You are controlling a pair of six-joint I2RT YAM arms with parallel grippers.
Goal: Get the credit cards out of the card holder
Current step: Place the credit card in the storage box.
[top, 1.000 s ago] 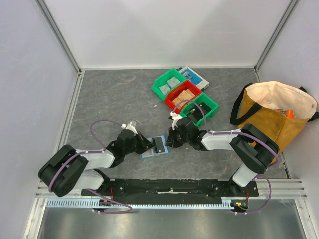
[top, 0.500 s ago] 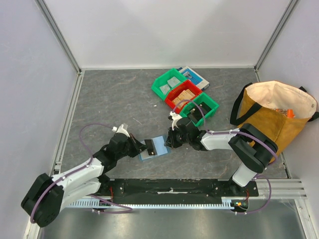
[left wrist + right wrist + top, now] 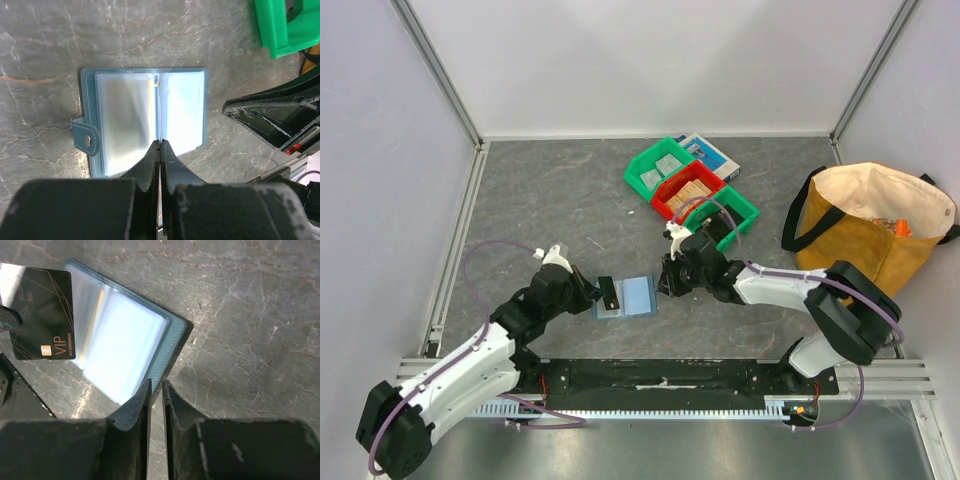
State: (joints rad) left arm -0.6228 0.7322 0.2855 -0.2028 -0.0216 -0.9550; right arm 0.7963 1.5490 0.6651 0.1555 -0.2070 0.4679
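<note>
card holder (image 3: pixel 125 120) lies open, flat on worktop (image 3: pixel 50 40), btwn the two grippers. left gripper (image 3: pixel 160 150) jaws clamped on a black "vip" credit card (image 3: pixel 44 315), held over holder's left edge. right gripper (image 3: pixel 156 390) jaws narrow, tips at holder's rt edge; can't tell if pinching it.

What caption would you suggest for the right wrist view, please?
Black VIP credit card held over the open card holder, right gripper at its edge.
</note>
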